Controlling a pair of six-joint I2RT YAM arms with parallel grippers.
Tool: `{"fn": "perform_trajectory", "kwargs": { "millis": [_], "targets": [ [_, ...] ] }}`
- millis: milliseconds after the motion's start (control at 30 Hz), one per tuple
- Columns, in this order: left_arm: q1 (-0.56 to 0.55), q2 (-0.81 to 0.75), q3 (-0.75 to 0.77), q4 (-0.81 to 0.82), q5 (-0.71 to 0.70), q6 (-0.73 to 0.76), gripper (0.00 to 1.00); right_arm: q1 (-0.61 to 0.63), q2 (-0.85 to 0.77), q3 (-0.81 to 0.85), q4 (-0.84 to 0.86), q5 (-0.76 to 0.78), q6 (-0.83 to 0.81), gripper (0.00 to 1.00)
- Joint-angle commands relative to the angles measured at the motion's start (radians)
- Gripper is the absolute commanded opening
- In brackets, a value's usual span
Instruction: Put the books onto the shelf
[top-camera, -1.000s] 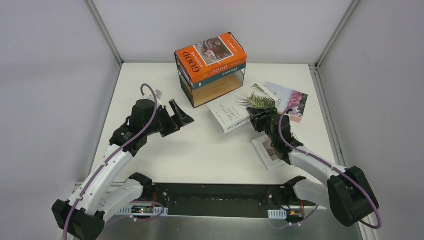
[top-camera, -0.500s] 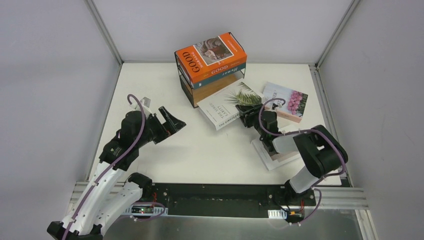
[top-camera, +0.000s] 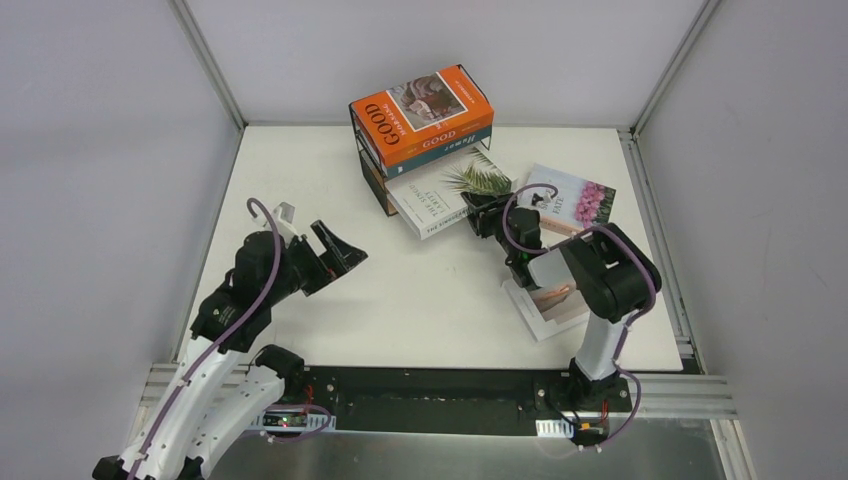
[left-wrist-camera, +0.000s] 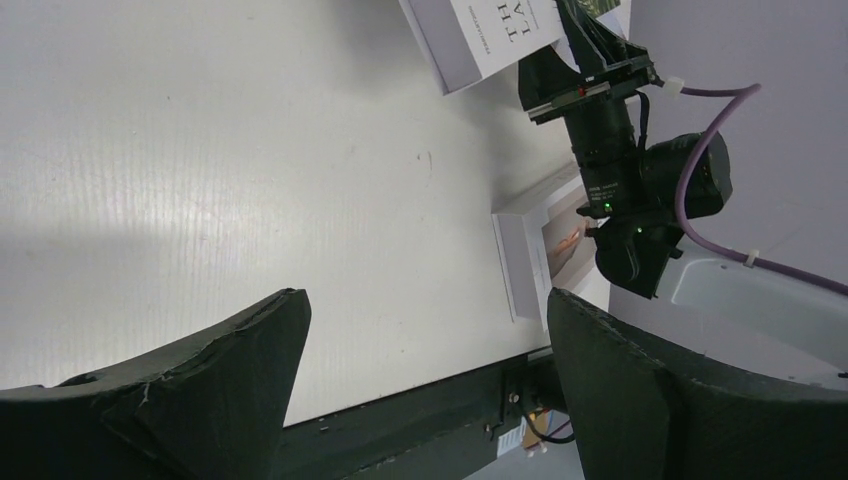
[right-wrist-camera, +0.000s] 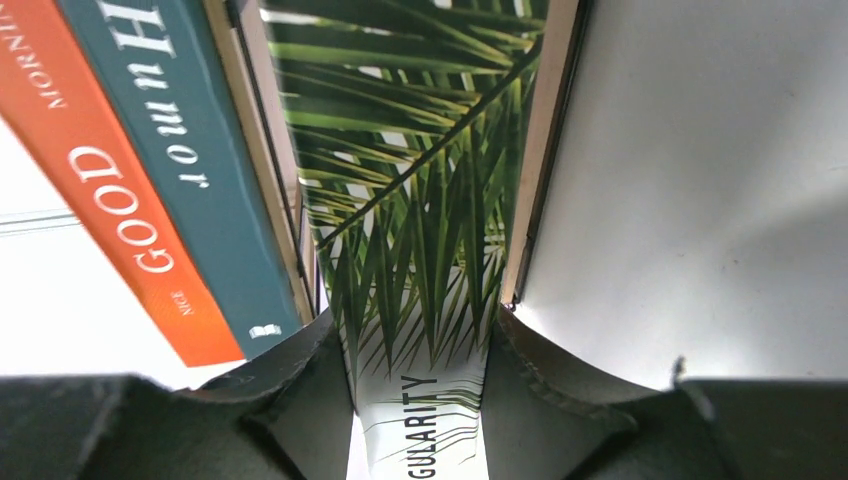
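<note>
Palm-leaf book (top-camera: 440, 190) is lying flat at the upper centre of the overhead view, with its far end already under the top board of the shelf (top-camera: 372, 178) and its near end sticking out toward the lower right. I am holding it by that near edge with the right gripper (top-camera: 483, 212). In the right wrist view the gripper (right-wrist-camera: 412, 325) is closed partway, one finger against each face of the book, and the leaf cover (right-wrist-camera: 420, 250) is running straight ahead between the shelf's wooden edges. I judge the low, level hold is there so the book can go into the lower tier without tipping.

On the top board the orange book (top-camera: 420, 115) is resting on the teal book (right-wrist-camera: 185, 140), so two of the five are already shelved. The pink-flower book (top-camera: 585, 205) is lying on the desk (top-camera: 430, 290) just right of the gripper. The "STYLE" book (top-camera: 550, 305) is lying at the lower right, partly under the right arm.

My left gripper (top-camera: 338, 258) is hovering above bare desk at centre left, well apart from every book. Its jaws are standing wide and holding nothing. I judge it is waiting there to keep out of the right arm's way.
</note>
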Motion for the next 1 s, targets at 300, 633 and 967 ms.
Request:
{"fn": "perform_trajectory", "kwargs": {
  "millis": [300,633,967],
  "targets": [
    [0.001,-0.099,-0.009,-0.052,-0.011,-0.029,0.91,0.027,0.172,0.19,0.112,0.071,0.023,0.0],
    [0.0,-0.174,-0.011,-0.079,-0.003,-0.055,0.9,0.059,0.302,0.399,-0.034,0.119,0.015,0.0],
    [0.001,-0.169,-0.014,-0.09,0.001,-0.059,0.9,0.056,0.242,0.36,-0.096,0.065,-0.019,0.96]
  ]
}}
